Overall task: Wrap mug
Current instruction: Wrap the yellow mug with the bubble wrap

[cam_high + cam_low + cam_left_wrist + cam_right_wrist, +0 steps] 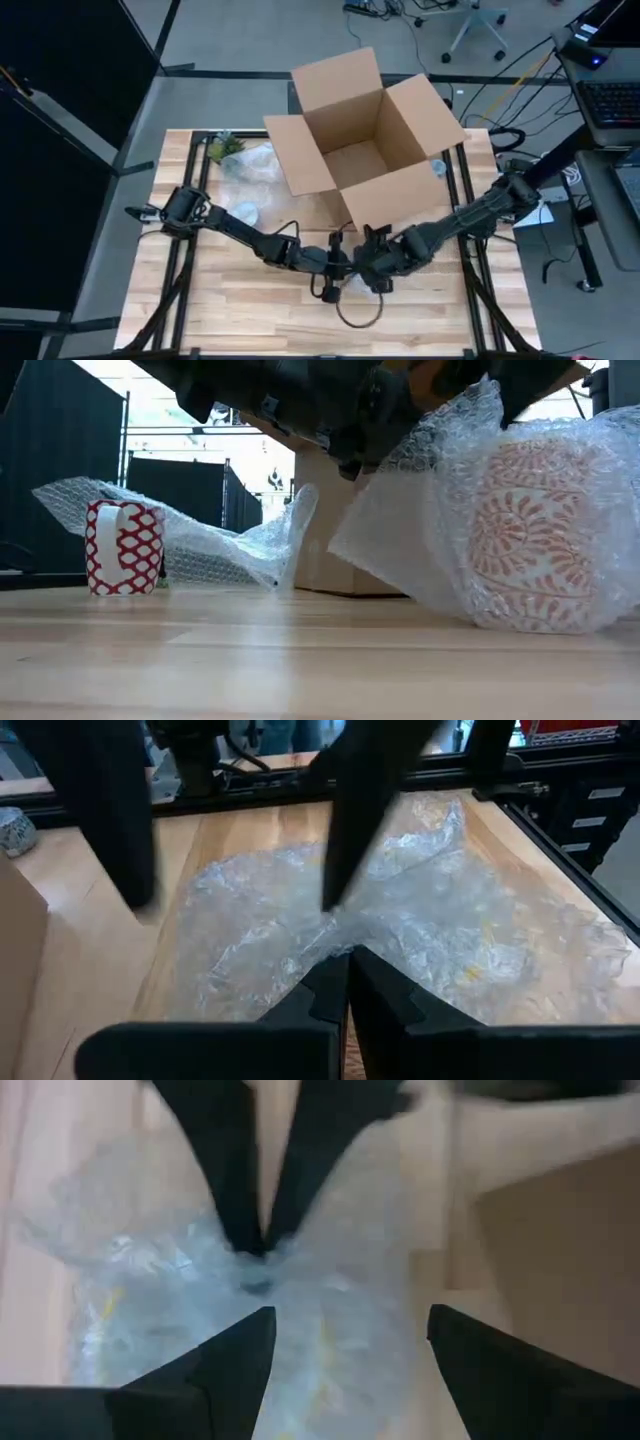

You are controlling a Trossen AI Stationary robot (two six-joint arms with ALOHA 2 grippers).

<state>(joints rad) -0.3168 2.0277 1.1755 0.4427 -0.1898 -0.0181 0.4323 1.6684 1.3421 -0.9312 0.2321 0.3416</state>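
Open cardboard box [360,130] stands just behind the bubble-wrapped mug [535,530].

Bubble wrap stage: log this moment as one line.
step: wrapping | mug: inside bubble wrap | left gripper: shut on bubble wrap | right gripper: open above it | cardboard box: open

Bubble wrap [520,510] veils the mug [530,545]; the picture's right edge cuts both off.

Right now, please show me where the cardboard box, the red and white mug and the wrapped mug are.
cardboard box [350,165], high view, on its inside floor.
red and white mug [125,548], low view, on its patterned side.
wrapped mug [545,540], low view, on its patterned side under bubble wrap.
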